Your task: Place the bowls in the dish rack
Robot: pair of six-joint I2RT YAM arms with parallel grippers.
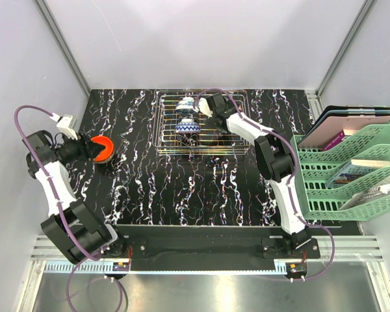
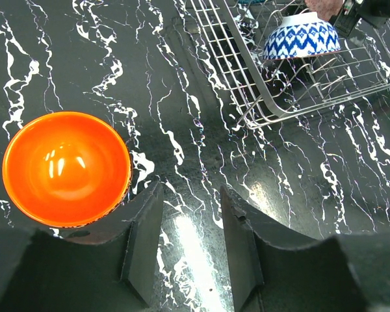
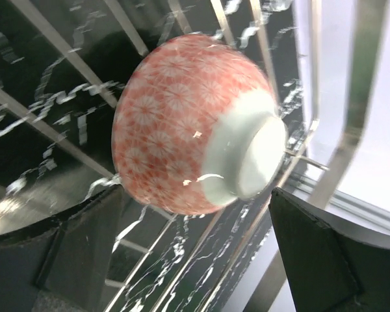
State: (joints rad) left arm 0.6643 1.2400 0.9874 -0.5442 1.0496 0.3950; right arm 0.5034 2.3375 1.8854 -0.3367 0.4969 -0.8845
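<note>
A black bench (image 1: 149, 188) veined with white fills the floor of a cell with plain white walls (image 1: 195, 39). At its right edge stand green stacked trays (image 1: 351, 188) holding papers and folders.

The dish rack (image 1: 164, 130), a low basket of silvery wire, sits at the far middle of the bench. A blue-and-white bowl (image 1: 187, 128) sits inside it. A red-patterned bowl (image 3: 182, 123) with a white foot lies tipped on the rack's wires. The right claw (image 3: 195, 192) is spread wide to either side of that bowl.

An orange bowl (image 2: 66, 168) stands upright on the bench, well left of the rack. The left claw (image 2: 190, 192) is just beside it, parted, with only bare bench between its fingers.
</note>
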